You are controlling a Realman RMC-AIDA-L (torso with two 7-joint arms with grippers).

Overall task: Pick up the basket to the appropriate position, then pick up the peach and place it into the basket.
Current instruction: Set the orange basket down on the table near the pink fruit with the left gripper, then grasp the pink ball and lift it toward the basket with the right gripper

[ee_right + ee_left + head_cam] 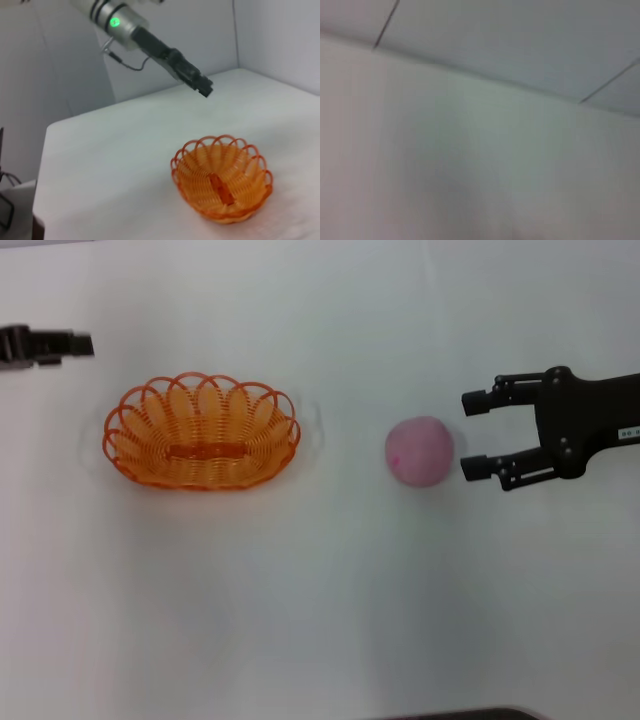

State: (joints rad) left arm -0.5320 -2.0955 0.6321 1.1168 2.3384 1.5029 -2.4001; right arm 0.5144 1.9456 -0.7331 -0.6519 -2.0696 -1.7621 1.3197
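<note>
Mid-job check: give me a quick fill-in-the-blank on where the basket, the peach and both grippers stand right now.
1. The peach lies on the ____, not in the basket.
2. The basket holds ____ fruit.
3. The right gripper, fingers ____, sits just beside the peach.
4. The left gripper is off to the basket's ____ side.

Missing words: table; no; open; left

Basket [201,433] on table [320,600], left of centre. Peach [419,451] on table, right of basket, well apart. Right hand [478,432] just right of peach, fingers spread. Left hand [82,344] behind-left of basket, apart.
</note>
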